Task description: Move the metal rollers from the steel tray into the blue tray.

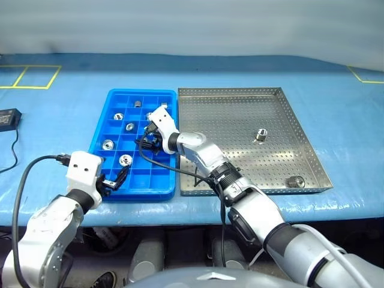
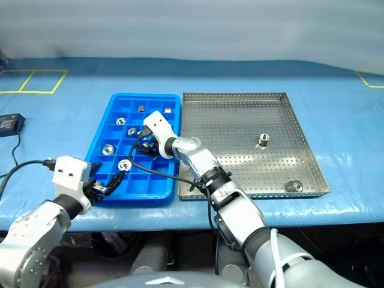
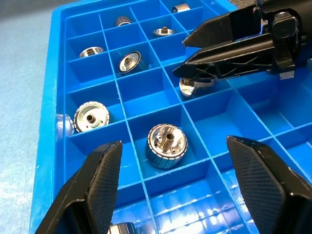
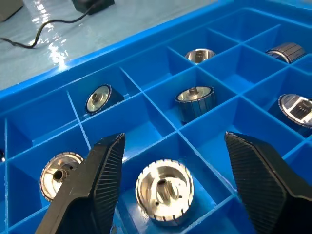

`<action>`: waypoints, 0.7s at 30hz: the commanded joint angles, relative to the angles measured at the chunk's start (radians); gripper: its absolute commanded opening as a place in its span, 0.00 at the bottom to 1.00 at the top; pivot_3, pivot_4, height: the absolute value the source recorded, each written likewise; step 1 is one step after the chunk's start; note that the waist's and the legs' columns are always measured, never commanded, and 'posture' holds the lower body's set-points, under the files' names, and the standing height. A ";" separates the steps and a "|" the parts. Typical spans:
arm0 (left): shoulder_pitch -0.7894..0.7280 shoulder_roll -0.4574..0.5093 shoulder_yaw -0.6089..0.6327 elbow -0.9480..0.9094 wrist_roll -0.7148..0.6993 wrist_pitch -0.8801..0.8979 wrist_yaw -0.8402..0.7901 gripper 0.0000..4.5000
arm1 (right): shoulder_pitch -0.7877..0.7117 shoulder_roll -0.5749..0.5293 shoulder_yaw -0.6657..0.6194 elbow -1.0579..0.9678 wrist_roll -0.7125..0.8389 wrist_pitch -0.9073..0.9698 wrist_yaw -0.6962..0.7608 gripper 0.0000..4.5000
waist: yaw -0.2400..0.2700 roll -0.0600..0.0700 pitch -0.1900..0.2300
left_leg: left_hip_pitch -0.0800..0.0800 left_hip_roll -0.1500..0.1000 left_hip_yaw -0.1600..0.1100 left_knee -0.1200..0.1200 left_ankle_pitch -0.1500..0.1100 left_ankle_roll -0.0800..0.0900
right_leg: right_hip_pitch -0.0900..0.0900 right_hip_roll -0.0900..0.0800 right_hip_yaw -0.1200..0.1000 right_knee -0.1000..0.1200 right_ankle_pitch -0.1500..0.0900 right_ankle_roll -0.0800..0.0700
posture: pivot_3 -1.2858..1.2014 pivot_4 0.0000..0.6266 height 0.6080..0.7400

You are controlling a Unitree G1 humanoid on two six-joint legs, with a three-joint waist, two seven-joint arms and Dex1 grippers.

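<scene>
Right gripper (image 4: pixel 170 187) sits over the middle of the blue tray (image 1: pixel 102 129), fingers spread, nothing between them. One metal roller (image 4: pixel 164 190) lies flat in the compartment directly below the gap, hole facing up, not touched by either finger. The left wrist view shows the same gripper from the side with a shiny roller (image 3: pixel 189 87) just under its fingertips, resting in the cell.

Left gripper (image 1: pixel 114 179) hangs at the near edge of the blue tray, fingers also spread and empty. A roller (image 3: pixel 166 145) sits in the compartment just beyond its fingertips, another roller (image 3: pixel 91 117) one cell to the left and one row farther away.

More rollers are scattered one per compartment across the left and far part of the blue tray, about seven countable in the head views; exact total hard to tell since the right arm covers some cells.

Steel tray (image 1: pixel 198 99) is just right of the blue tray, the rims touching or nearly so. Two rollers remain in it: one upright roller (image 1: pixel 261 135) mid-right, one roller (image 1: pixel 295 181) near the near-right corner.

Both trays rest on a table (image 1: pixel 72 78) covered in blue sheet, with yellow tape lines (image 1: pixel 30 77) at the far left and far right. A black box with cable (image 1: pixel 8 118) lies at the left edge, partly cut off. Pale wall behind.

Middle-right cells of the blue tray are hidden by the right arm.
</scene>
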 commanded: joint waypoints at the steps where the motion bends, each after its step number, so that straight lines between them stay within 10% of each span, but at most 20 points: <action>1: -0.072 -0.016 -0.039 0.023 -0.006 -0.046 -0.006 0.83 | 0.045 0.062 -0.084 -0.235 0.076 0.041 -0.050 0.74 | 0.000 0.000 0.000 | -0.002 0.000 0.000 0.000 0.001 -0.001 | 0.000 0.001 0.000 0.000 0.000 0.000 | 0.53 0.24 1.00; 11: -0.437 -0.077 -0.275 0.330 0.070 -0.167 -0.055 0.83 | 0.353 -0.312 -0.173 -0.829 -0.016 0.379 -0.198 0.74 | -0.006 -0.002 -0.002 | -0.003 -0.004 0.001 0.001 0.002 -0.001 | 0.001 0.001 -0.001 -0.001 0.000 -0.002 | 0.45 0.24 1.00; 21: -0.652 -0.132 -0.424 0.602 0.138 -0.272 -0.141 0.83 | 0.426 -0.268 -0.308 -0.730 -0.027 0.363 -0.354 0.74 | -0.127 -0.002 -0.002 | -0.001 0.003 0.009 -0.001 0.002 0.000 | 0.001 0.008 0.006 0.002 0.002 0.002 | 0.41 0.24 1.00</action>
